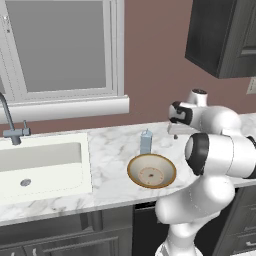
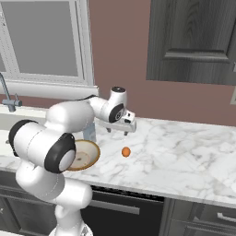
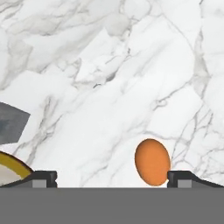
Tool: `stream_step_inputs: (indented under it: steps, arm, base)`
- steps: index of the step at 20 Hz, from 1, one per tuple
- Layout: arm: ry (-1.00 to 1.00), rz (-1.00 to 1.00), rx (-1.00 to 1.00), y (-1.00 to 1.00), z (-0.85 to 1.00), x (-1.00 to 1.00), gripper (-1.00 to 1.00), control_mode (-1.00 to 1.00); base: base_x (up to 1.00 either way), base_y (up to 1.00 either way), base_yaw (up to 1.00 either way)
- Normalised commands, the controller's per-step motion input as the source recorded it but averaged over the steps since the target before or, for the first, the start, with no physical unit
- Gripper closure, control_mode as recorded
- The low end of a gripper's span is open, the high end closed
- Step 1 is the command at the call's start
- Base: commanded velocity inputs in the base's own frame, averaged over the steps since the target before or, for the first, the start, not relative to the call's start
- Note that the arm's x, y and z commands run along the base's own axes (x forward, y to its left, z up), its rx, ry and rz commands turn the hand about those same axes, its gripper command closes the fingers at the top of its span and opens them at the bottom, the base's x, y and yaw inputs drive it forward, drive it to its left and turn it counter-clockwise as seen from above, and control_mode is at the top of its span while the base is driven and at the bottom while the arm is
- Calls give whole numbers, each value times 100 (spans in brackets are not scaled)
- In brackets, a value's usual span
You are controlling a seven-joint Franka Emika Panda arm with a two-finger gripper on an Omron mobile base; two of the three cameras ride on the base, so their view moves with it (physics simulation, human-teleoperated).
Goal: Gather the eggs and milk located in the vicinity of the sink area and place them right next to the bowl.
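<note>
The egg, a small orange oval, lies on the marble counter to the right of the bowl [image 2: 87, 154]. In the hand view the egg [image 3: 152, 162] sits just inside the right fingertip [image 3: 183, 178]. My gripper [image 2: 117, 131] hovers above the counter, a little behind and above the egg, open with nothing held. The tan bowl [image 1: 151, 170] rests near the counter's front edge. Right behind it the pale blue-grey milk [image 1: 145, 141] carton stands upright. The cream sink [image 1: 45, 167] lies at the far left, apart from these things.
A grey faucet [image 1: 12, 125] curves over the sink's back edge under a window. A dark wall cabinet [image 1: 222, 35] hangs at the upper right. Marble counter [image 2: 184, 156] stretches bare to the right of the egg. My own arm blocks part of the bowl in the right base view.
</note>
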Motion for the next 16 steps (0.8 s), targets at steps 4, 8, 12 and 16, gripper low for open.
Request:
stream_step_inputs:
  steps: [4, 8, 12, 16]
  arm:
    - [4, 16, -4, -18, -37, -3, -100, -100]
    - [1, 16, -3, -11, -37, -5, -100, -100]
    - [0, 16, -2, -13, -34, -10, -100, -100]
    - [0, 15, 0, -15, -27, -14, -100, -100]
  base:
    - [0, 0, 0]
    - [0, 0, 0]
    - [0, 0, 0]
    - [0, 0, 0]
